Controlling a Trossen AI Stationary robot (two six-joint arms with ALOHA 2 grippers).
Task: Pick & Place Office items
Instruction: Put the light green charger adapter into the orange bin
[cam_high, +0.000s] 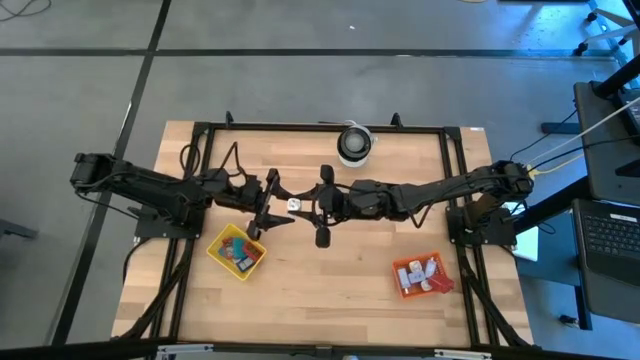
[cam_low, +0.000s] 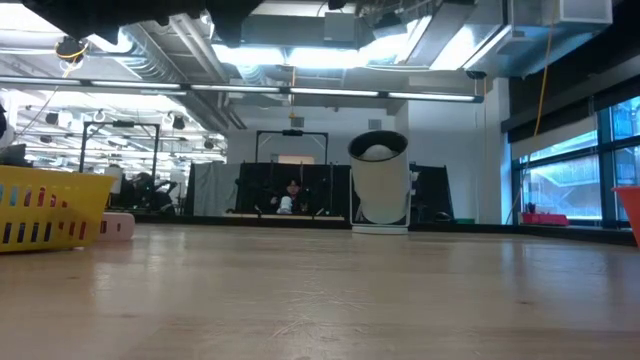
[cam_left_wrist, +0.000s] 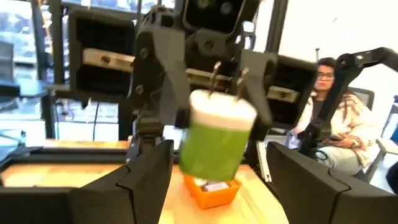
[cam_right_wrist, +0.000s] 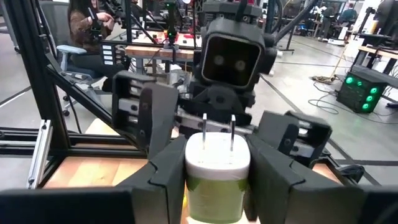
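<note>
Mid-tabletop, above the surface, the right gripper (cam_right_wrist: 217, 186) fingers clasp a green-and-white plug (cam_right_wrist: 217, 171), prongs pointing up. Left fingers stand released either side of it. The orange tray (cam_high: 421, 275) lies toward the right near corner.

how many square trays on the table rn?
2. A yellow square slatted plastic tray sits near the table's front on the left arm's side; an orange square plastic tray sits near the front on the right arm's side. Both hold small items. None seems hidden.
</note>
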